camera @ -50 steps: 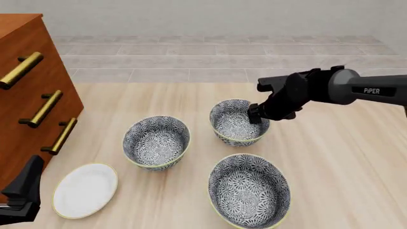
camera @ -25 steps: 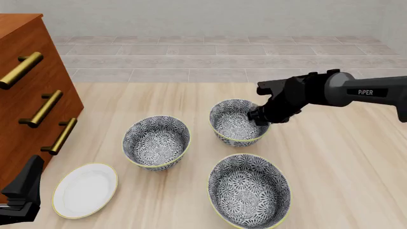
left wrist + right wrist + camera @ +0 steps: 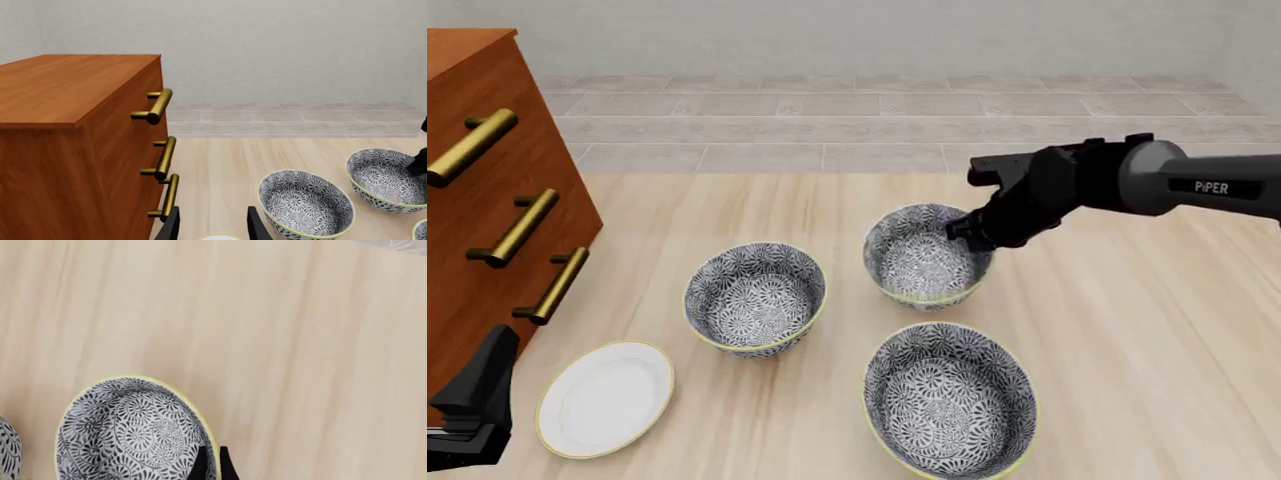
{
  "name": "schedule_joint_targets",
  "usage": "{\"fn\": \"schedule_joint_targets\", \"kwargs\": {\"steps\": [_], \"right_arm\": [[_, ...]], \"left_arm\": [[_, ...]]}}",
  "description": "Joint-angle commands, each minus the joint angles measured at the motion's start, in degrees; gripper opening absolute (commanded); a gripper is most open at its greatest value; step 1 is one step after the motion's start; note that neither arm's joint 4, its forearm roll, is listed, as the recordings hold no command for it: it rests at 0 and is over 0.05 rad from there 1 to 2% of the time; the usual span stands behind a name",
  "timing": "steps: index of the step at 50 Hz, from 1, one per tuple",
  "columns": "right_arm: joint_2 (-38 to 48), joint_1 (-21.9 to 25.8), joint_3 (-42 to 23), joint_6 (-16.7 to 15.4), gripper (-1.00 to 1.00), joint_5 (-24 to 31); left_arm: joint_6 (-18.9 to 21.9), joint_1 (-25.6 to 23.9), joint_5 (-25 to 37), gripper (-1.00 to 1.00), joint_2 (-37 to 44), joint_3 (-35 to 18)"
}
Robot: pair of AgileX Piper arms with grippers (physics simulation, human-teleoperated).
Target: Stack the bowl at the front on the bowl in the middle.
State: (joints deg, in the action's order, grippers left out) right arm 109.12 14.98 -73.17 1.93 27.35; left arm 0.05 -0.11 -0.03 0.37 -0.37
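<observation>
Three look-alike floral bowls stand on the table. The bowl at the front (image 3: 918, 258) is the one farthest forward, and my right gripper (image 3: 966, 232) is shut on its right rim. In the right wrist view the two fingers (image 3: 200, 467) pinch that bowl's (image 3: 130, 432) yellow-green rim, one inside and one outside. The bowl in the middle (image 3: 755, 297) sits to its left and nearer, also seen in the left wrist view (image 3: 305, 205). My left gripper (image 3: 475, 400) hangs open at the near left corner, fingers (image 3: 171, 227) empty.
A third bowl (image 3: 950, 400) sits nearest the arms, right of centre. A flat white plate (image 3: 605, 398) lies at the near left beside my left gripper. A wooden drawer chest (image 3: 481, 200) with brass handles stands along the left side.
My right gripper has moved slightly up and back, and the bowl it holds has risen a little with it. The left arm and the other bowls have not moved.
</observation>
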Motion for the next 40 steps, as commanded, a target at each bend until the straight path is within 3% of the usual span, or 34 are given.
{"fn": "schedule_joint_targets", "kwargs": {"steps": [1, 9, 19, 29, 40], "right_arm": [[-4.09, 0.82, -1.9, 2.4, -1.0, 4.1], [-7.28, 1.97, -7.26, 2.42, -1.0, 9.8], [-9.41, 3.09, -10.01, 2.82, -1.0, 12.67], [-12.32, 3.55, -10.39, 2.6, -1.0, 14.75], [-18.83, 7.69, -10.49, 2.53, -1.0, 18.09]], "left_arm": [[0.09, 0.06, -0.02, 1.0, -0.16, 0.07], [0.08, 0.06, -0.02, 1.0, -0.18, 0.1], [0.08, 0.05, -0.22, 1.0, -0.1, 0.24], [0.15, 0.04, -0.38, 1.0, -0.08, 0.28], [0.03, 0.04, -0.28, 1.0, -0.03, 0.27]]}}
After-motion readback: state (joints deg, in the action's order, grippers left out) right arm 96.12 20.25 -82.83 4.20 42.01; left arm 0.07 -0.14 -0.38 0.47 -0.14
